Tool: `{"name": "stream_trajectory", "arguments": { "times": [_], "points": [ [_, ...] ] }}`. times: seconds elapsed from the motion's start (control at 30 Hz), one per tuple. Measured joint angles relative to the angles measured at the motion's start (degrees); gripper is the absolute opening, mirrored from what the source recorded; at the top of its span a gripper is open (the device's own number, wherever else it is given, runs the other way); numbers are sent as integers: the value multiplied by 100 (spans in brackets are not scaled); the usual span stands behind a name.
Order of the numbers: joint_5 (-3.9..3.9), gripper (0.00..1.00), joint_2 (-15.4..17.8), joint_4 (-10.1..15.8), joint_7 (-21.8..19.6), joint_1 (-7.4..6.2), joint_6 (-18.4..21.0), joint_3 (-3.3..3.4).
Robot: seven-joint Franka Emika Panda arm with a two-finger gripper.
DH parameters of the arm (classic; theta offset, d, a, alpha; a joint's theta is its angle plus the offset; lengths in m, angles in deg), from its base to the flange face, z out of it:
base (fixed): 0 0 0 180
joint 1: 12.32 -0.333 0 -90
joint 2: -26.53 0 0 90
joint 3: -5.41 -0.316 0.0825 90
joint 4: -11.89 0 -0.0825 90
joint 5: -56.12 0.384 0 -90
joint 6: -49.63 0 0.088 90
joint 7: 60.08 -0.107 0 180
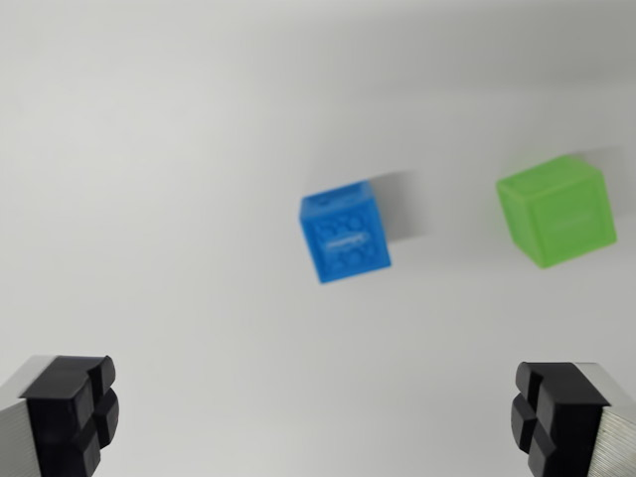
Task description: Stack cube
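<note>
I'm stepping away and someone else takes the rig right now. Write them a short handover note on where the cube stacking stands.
Gripper: open and empty, fingers wide apart at the bottom corners of the wrist view, above the table.
Blue cube: on the white table, near the middle of the view, tilted relative to the camera.
Green cube: also on the table, toward the wrist view's right, apart from the blue one.
Done: nothing stacked, neither cube grasped.
Left: pick one cube, set it on the other. The picture is blurred, so recheck alignment before closing.
</note>
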Motion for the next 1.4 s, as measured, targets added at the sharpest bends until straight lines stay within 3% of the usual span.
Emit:
{"name": "stream_trajectory", "arguments": {
  "times": [0.7, 1.4],
  "points": [
    [0, 100, -56, 249, 508, 116, -327, 89],
    [31, 100, -279, 673, 1639, 468, -1038, 185]
  ]
}}
